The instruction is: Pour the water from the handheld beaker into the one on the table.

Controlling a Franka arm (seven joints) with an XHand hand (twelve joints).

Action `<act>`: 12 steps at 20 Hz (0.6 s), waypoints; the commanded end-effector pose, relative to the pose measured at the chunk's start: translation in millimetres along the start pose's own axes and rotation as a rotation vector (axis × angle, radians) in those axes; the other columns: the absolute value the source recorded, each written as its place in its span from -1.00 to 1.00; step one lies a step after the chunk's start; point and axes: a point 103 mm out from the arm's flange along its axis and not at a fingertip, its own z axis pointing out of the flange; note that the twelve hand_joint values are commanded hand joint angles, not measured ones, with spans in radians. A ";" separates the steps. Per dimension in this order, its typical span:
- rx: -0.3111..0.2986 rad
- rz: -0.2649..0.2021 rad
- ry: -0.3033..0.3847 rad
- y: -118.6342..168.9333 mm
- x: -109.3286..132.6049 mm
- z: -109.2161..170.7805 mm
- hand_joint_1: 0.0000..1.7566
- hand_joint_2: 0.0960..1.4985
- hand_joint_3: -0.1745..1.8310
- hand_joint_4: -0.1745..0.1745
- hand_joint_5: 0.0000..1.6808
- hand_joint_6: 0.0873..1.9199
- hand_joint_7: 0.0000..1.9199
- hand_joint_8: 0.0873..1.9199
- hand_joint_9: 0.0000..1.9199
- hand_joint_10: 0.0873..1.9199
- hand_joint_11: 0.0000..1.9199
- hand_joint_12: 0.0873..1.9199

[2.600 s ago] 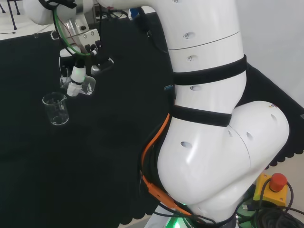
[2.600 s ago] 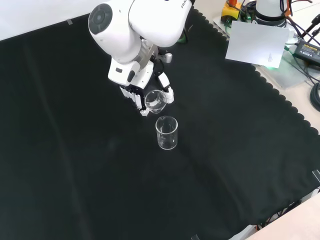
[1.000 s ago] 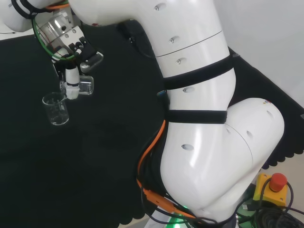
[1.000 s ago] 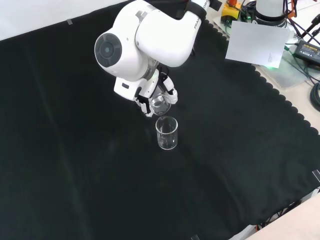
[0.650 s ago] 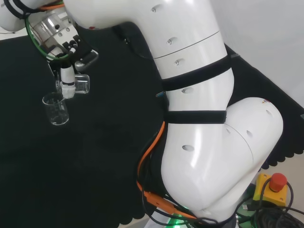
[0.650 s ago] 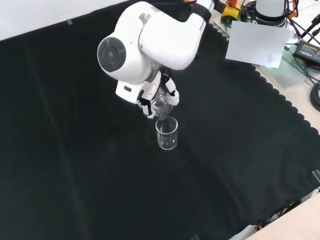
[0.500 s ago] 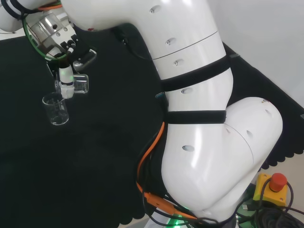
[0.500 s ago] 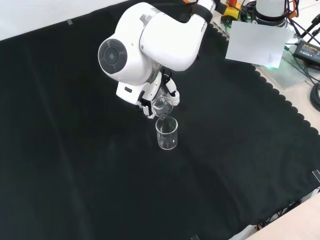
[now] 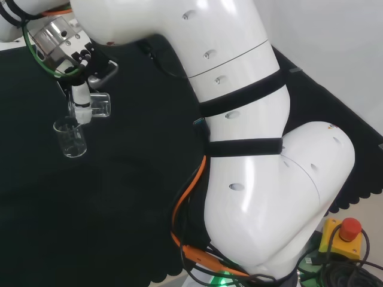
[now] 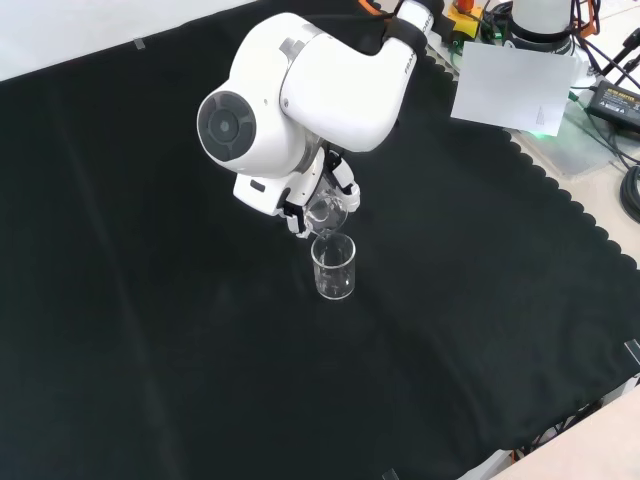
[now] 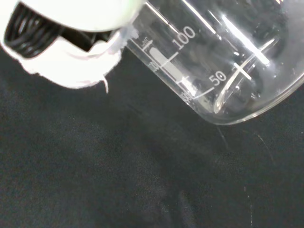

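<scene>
Hand (image 9: 81, 101) gripping tipped beaker (image 9: 99, 106) over table beaker (image 10: 333, 266), graduations in wrist view

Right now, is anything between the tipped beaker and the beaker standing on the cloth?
Nothing: in the front view the held beaker tips right over the standing beaker.

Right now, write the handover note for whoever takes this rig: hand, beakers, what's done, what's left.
Hand: fingers curled round the handheld beaker, which is tipped on its side, mouth toward the beaker on the table.
Beaker on the table: upright on the black cloth, just below the tipped one's lip in the front view.
Done: beaker carried over and tipped.
Cannot tell whether water is flowing or how much either beaker holds.
Left: finish the pour, then bring the handheld beaker upright.
</scene>
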 end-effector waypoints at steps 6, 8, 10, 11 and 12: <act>0.044 0.021 -0.023 0.5 3.3 -0.1 0.32 -0.21 -0.25 1.00 0.67 -0.67 0.89 -1.00 0.79 -1.00 0.33 -0.19; 0.051 0.022 -0.032 0.3 4.0 -0.7 0.32 -0.21 -0.25 1.00 0.67 -0.66 0.89 -1.00 0.79 -1.00 0.33 -0.19; 0.056 0.025 -0.036 -0.3 4.3 -1.4 0.32 -0.21 -0.24 1.00 0.67 -0.66 0.89 -1.00 0.79 -1.00 0.33 -0.19; 0.061 0.027 -0.040 -0.4 4.6 -1.7 0.32 -0.21 -0.24 1.00 0.67 -0.66 0.89 -1.00 0.79 -1.00 0.33 -0.19; 0.067 0.028 -0.042 -0.5 4.7 -1.6 0.32 -0.21 -0.24 1.00 0.67 -0.66 0.89 -1.00 0.79 -1.00 0.33 -0.19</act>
